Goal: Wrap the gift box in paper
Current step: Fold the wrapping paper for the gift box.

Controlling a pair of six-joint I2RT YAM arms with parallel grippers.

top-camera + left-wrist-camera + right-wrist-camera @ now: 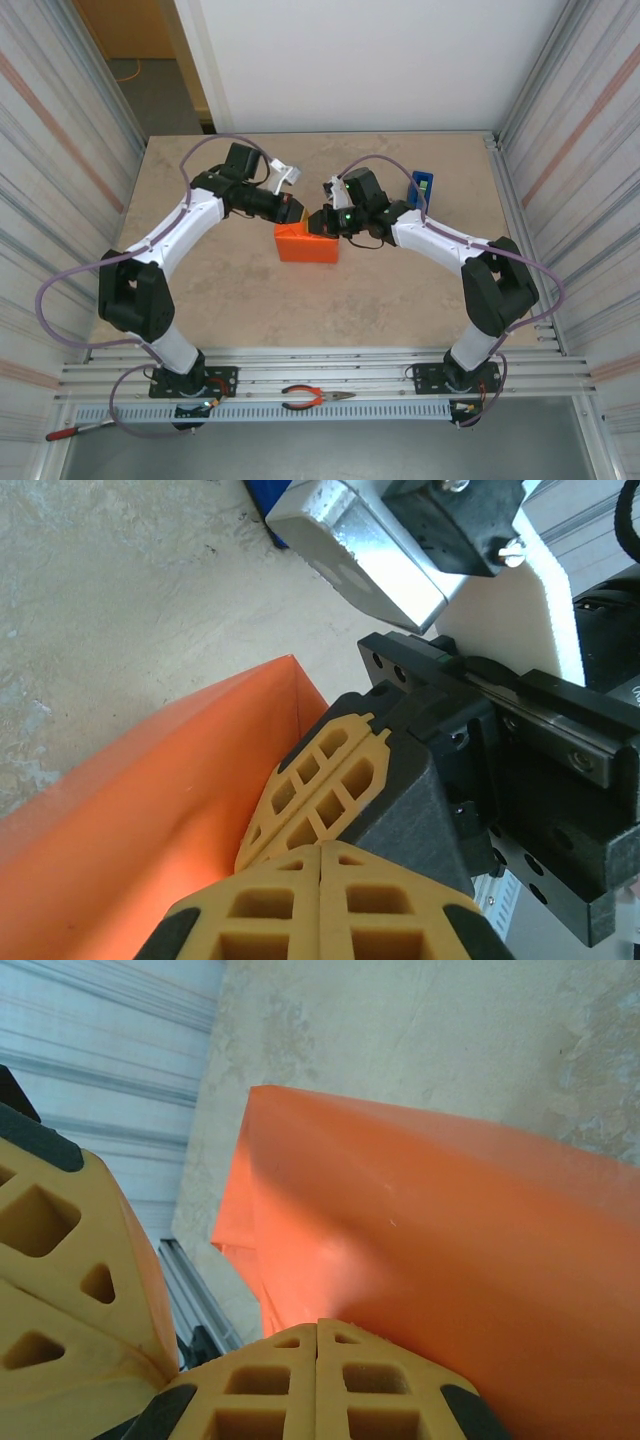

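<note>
Top external: blue dispenser [423,187] right-rear of gift box [303,248].

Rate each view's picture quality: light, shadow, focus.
Top external: even light, sharp, only soft shadows on the table. Left wrist: the paper darkens in shade beside the left gripper, which looks soft this close. Right wrist: a shadow band crosses the paper, the table above it is bright, and the right gripper is slightly blurred.
</note>
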